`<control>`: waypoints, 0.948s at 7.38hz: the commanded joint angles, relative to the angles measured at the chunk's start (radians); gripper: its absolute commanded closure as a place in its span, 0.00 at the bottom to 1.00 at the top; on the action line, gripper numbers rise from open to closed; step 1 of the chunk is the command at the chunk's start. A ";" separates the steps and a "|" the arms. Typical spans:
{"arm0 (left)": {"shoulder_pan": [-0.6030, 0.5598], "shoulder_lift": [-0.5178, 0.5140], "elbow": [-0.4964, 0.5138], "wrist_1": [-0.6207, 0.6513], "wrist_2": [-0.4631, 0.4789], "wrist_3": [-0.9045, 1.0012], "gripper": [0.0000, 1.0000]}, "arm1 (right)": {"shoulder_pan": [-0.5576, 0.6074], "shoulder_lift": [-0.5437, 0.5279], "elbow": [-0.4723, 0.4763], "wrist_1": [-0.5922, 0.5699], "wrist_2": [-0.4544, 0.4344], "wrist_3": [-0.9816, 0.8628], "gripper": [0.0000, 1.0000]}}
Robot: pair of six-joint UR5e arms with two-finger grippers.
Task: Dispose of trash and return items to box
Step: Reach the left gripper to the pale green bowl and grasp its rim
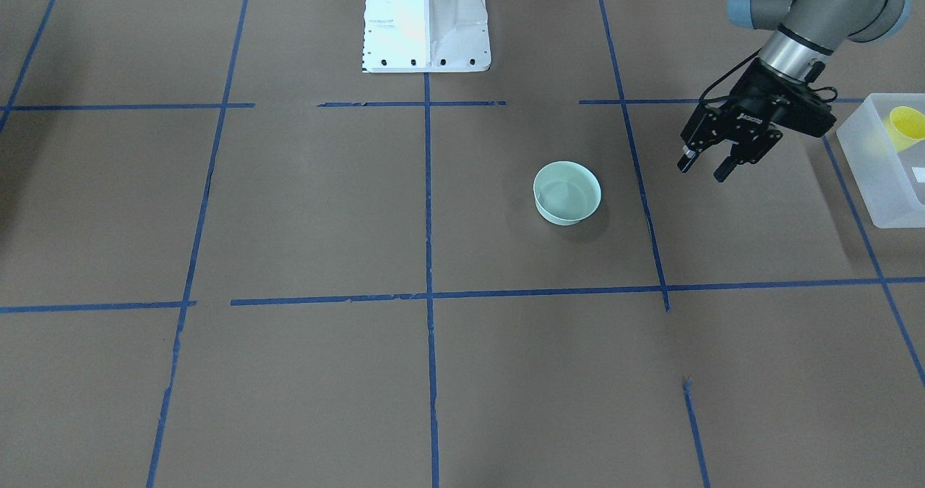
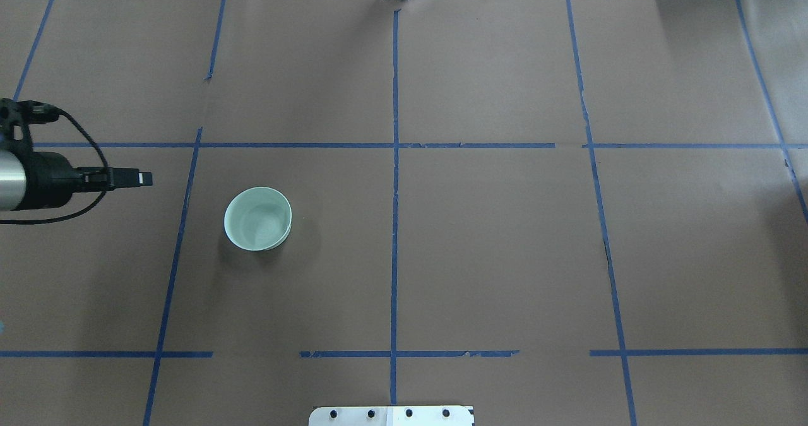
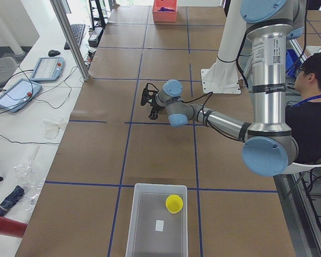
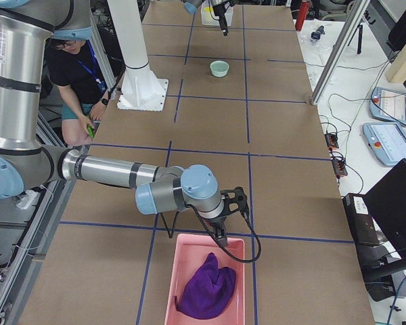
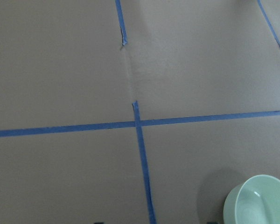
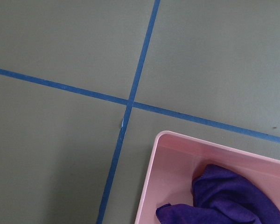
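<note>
The pale mint-green bowl (image 1: 567, 193) stands upright and empty on the brown table; it also shows in the overhead view (image 2: 257, 219) and at the left wrist view's lower right (image 5: 259, 201). My left gripper (image 1: 707, 165) is open and empty, hovering between the bowl and the box, apart from both; overhead it shows at the left edge (image 2: 140, 178). The yellow cup (image 1: 907, 125) lies inside the translucent box (image 1: 873, 178), also seen from the left end (image 3: 174, 203). My right gripper (image 4: 220, 237) hangs over the pink tray's near rim; it is open.
A pink tray (image 4: 170, 284) holds a purple cloth (image 4: 206, 291), also in the right wrist view (image 6: 224, 193). The white robot base (image 1: 426, 22) stands at the table's edge. A seated person (image 3: 315, 107) is beside the robot. Blue tape lines grid the table.
</note>
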 commanded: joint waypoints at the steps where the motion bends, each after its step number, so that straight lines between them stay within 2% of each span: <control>1: 0.085 -0.174 -0.010 0.302 0.090 -0.097 0.23 | -0.001 -0.001 0.001 0.003 -0.002 -0.001 0.00; 3: 0.174 -0.186 -0.002 0.327 0.144 -0.152 0.22 | -0.001 -0.001 0.001 0.003 -0.003 -0.001 0.00; 4: 0.235 -0.195 0.016 0.328 0.203 -0.192 0.26 | -0.001 -0.001 0.001 0.003 -0.003 -0.001 0.00; 6: 0.272 -0.216 0.071 0.333 0.228 -0.240 0.31 | -0.001 -0.001 0.001 0.003 -0.005 -0.002 0.00; 7: 0.280 -0.221 0.079 0.333 0.233 -0.242 0.57 | -0.001 -0.001 0.002 0.005 -0.005 -0.004 0.00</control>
